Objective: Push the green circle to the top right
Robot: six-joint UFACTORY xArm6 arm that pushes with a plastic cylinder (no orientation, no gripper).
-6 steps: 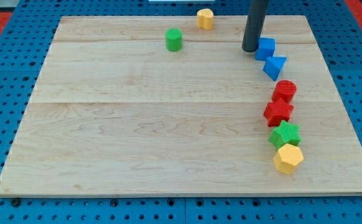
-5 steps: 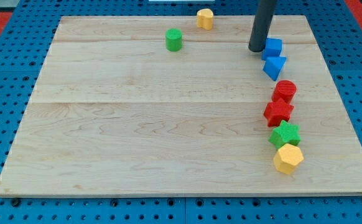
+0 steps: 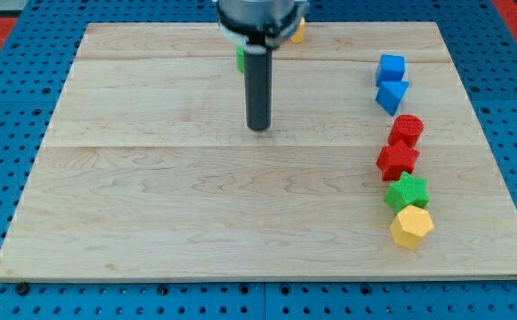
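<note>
Pincer: none on this arm; it ends in a plain dark rod, so there is nothing to open or close.
My tip [image 3: 258, 128]: resting on the wooden board [image 3: 152, 222], about midway across and in the upper half.
Rod: stands nearly upright, its wide mount at the view's top covering the blocks behind it.
Green circle [image 3: 239, 59]: only a thin green sliver shows at the rod's left edge, near the board's top; it lies above my tip, apart from it.
Yellow block [image 3: 300, 31]: mostly hidden behind the mount, at the top edge.
Right column, top to bottom: blue cube [image 3: 390, 68], blue triangle [image 3: 391, 94], red cylinder [image 3: 407, 130], red star [image 3: 397, 160], green star [image 3: 407, 192], yellow hexagon [image 3: 411, 226].
</note>
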